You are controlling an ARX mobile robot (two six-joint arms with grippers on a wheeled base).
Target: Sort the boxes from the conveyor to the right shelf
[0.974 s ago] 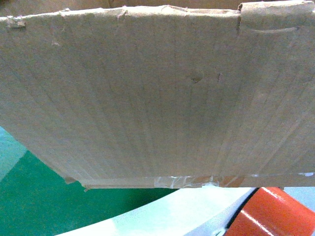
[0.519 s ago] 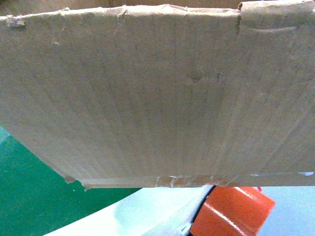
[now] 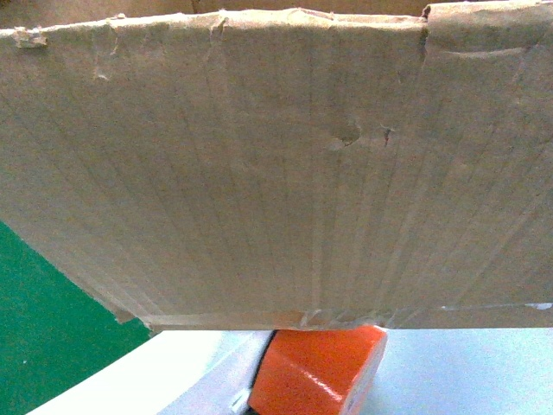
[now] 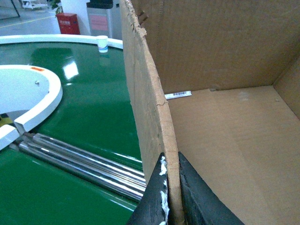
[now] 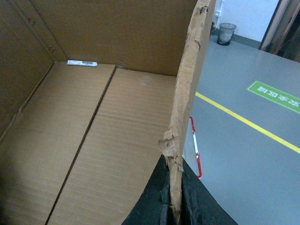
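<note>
While box (image 3: pixel 276 164) hangs, green conveyor (image 4: pixel 84 117), grey floor (image 5: pixel 234 140) below.

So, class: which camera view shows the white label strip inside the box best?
The right wrist view: the label lies unobstructed on the box floor by the back wall. The left wrist view shows it too, but partly cut off behind the near wall. The head view shows only the box's outer side, no label.
</note>
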